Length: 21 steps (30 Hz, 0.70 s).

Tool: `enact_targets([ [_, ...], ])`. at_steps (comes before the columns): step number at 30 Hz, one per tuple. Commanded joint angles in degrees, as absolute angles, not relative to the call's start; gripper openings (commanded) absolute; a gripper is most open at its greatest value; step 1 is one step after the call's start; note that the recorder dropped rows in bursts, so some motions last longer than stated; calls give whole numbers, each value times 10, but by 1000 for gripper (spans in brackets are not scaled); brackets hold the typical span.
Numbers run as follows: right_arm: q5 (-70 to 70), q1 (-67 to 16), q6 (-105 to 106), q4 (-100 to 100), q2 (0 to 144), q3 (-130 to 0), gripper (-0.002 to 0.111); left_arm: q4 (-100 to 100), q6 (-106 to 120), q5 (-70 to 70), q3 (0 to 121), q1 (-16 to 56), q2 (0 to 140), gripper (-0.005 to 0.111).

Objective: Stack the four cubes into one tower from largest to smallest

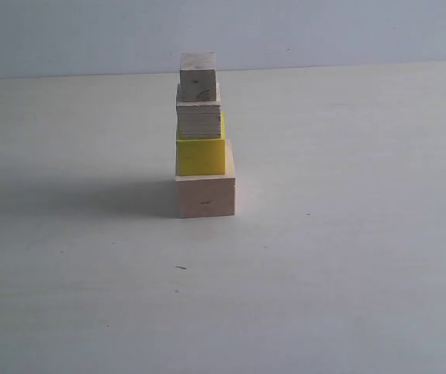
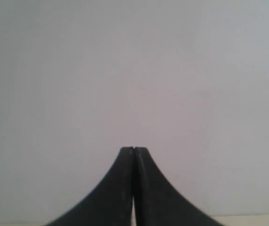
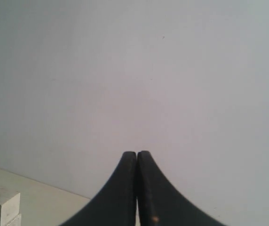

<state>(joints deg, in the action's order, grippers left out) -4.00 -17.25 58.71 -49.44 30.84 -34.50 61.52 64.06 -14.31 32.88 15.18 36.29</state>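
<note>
left claw (image 2: 133, 150): fingers pressed together along the whole visible seam, nothing pinched. only the tip section shows; the finger roots are cut off at the frame edge. ahead of this claw lie a plain pale wall (image 2: 134, 70) and a thin strip of surface (image 2: 252, 220). the tower's position relative to this claw cannot be read from any view.

right claw (image 3: 137, 153): fingers pressed together, nothing pinched; the roots are cut off likewise. the smallest cube (image 3: 2, 202) sits off to one side of this claw, well apart from the tips and outside the line they point along. the frame edge crops it, and only a sliver of the small wood cube (image 3: 7, 221) under it shows. the lower cubes are out of that view.

the exterior view shows neither claw and neither arm. the tower (image 1: 203, 136) stands upright on the surface (image 1: 324, 273), four cubes high:
- base: large pale wood cube (image 1: 206, 196), resting on the surface.
- second: yellow cube (image 1: 201, 156); its top is mostly hidden by the cube above.
- third: the small wood cube, with layered edge grain.
- top: the smallest cube; its upper edge is hard to separate from the pale wall behind.

the cubes line up toward one side, not centred. the rear faces are hidden.
</note>
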Motion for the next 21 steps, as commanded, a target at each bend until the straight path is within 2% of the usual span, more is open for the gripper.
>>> enact_targets([
  [1, -59, -174, 584, -491, 308, -341, 0, 627, 647, -72, 327, 153, 361, 0],
  [3, -63, -174, 584, -493, 308, -341, 0, 601, 647, -21, 327, 153, 361, 0],
  [21, -62, -174, 584, -494, 308, -341, 0, 586, 647, -22, 327, 156, 340, 0],
])
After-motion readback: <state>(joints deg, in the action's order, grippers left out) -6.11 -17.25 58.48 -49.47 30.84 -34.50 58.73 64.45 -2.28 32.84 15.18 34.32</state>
